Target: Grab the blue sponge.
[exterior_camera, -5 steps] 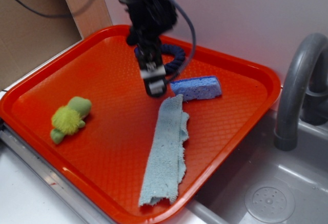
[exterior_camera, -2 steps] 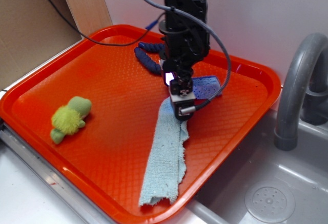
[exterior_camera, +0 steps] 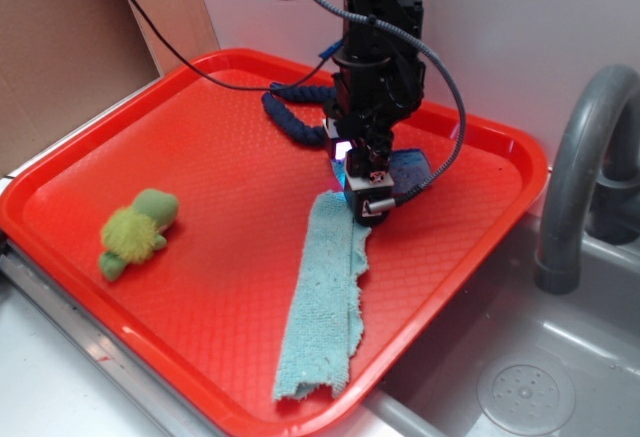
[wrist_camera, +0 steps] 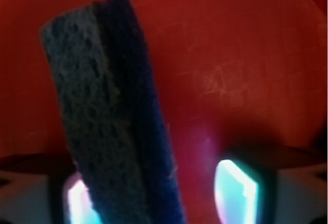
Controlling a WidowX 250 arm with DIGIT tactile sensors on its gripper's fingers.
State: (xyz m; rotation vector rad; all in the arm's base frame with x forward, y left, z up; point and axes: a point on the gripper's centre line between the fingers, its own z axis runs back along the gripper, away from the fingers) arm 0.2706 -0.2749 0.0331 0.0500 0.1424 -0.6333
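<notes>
The blue sponge (exterior_camera: pixel 411 167) lies on the orange tray (exterior_camera: pixel 200 137) near its back right, mostly hidden behind my gripper (exterior_camera: pixel 366 195), which hangs directly over its left part. In the wrist view the blue sponge (wrist_camera: pixel 110 116) runs as a long porous block with a darker blue layer, passing between my two fingers. It sits close against the left fingertip (wrist_camera: pixel 77 203), while a gap of bare tray separates it from the right fingertip (wrist_camera: pixel 237 187). The gripper (wrist_camera: pixel 159 198) is open and straddles the sponge.
A pale teal cloth strip (exterior_camera: pixel 325 297) stretches from just below the gripper to the tray's front edge. A navy rope ring (exterior_camera: pixel 290 117) lies behind the arm. A green plush toy (exterior_camera: pixel 135 229) sits at the left. A grey faucet (exterior_camera: pixel 580 167) and sink (exterior_camera: pixel 520 377) lie to the right.
The arm has swung right from beside the rope ring and come down over the sponge, now covering most of it. The sponge, cloth and toy have not moved.
</notes>
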